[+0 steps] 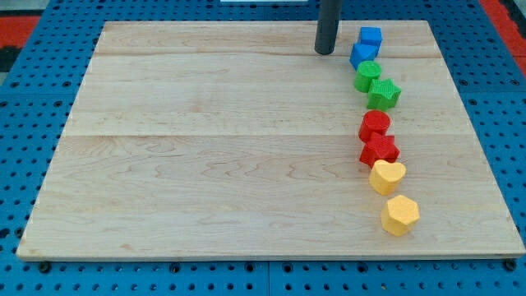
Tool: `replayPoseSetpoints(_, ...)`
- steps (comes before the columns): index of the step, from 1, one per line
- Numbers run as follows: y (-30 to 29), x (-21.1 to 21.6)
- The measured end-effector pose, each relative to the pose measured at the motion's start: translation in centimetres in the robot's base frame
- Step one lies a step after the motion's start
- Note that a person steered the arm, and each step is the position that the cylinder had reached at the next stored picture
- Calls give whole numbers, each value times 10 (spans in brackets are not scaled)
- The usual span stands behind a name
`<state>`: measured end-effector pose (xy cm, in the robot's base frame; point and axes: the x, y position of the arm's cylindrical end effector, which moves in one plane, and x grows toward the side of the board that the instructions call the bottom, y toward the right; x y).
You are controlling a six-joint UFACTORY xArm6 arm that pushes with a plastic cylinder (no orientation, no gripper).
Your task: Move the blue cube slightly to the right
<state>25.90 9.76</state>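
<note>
The blue cube [371, 36] sits near the view's top right of the wooden board [205, 148]. A second blue block [362, 55], angular in shape, lies just below it and touches it. My tip [325, 52] is the lower end of the dark rod, which comes down from the view's top. It stands to the left of both blue blocks, a short gap from the second blue block and lower-left of the cube. It touches no block.
Below the blue blocks a column runs down the right side: a green cylinder [367, 75], a green star [384, 94], a red cylinder [375, 125], a red star [380, 150], a yellow heart [387, 176], a yellow hexagon [400, 215]. Blue pegboard [33, 99] surrounds the board.
</note>
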Motion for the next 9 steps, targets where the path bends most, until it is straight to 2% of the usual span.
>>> replayPoseSetpoints(3,8,-10)
replayPoseSetpoints(9,69,-10)
